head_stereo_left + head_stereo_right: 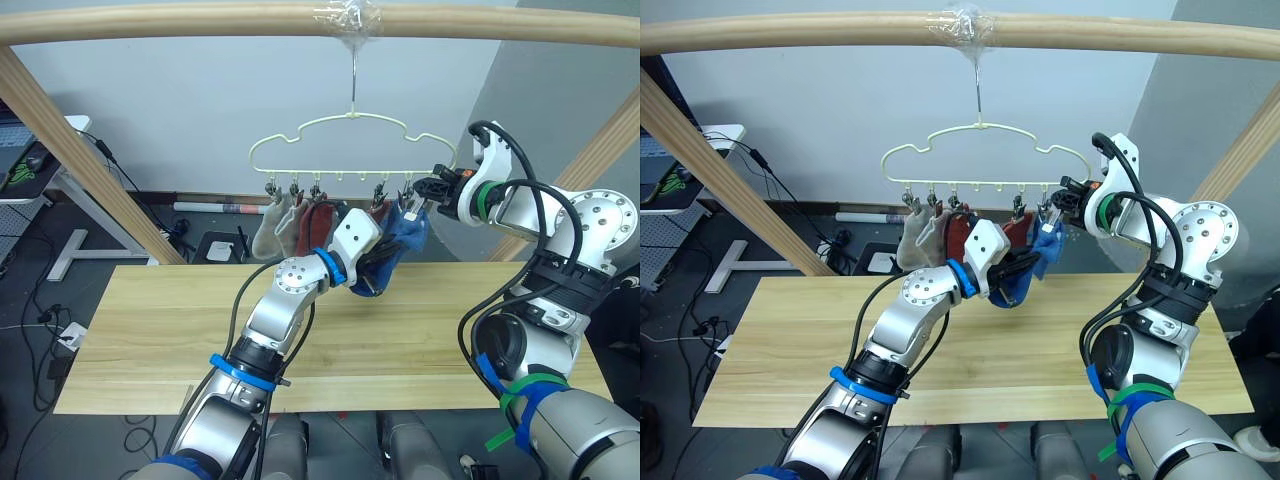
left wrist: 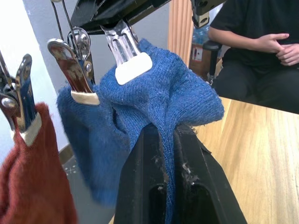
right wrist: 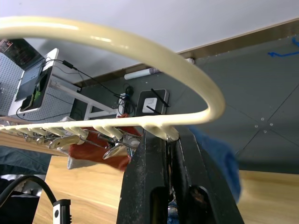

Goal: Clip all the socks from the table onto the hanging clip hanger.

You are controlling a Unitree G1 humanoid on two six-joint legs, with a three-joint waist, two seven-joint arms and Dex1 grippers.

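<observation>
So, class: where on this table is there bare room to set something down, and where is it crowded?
The table is bare on both sides of the left arm. It is crowded up at the hanger, where socks and both grippers, left and right, bunch.

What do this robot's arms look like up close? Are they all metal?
Mostly silver-grey rounded shells with white wrist housings. The left arm wears blue bands; the right arm carries looping black cables and green and blue straps. Each ends in two flat black fingers.
</observation>
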